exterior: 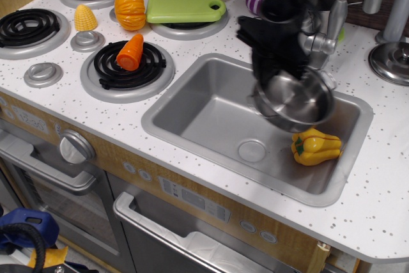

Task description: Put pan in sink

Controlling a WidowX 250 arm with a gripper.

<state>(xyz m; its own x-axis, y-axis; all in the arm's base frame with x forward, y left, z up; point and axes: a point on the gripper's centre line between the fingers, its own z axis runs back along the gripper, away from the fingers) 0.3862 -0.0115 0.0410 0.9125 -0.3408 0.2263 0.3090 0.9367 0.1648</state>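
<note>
The pincer is clamped on the rim of the steel pan, which hangs tilted over the grey sink, above a yellow pepper.

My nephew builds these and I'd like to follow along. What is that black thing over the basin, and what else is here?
One camera looks down at a toy kitchen counter. The black thing is a robot arm's gripper; its jaws seem to grip the small shiny steel pan over the grey metal sink. A yellow toy pepper lies in the sink. An orange toy carrot sits on a black coil burner, and a green cutting board lies behind.
</note>
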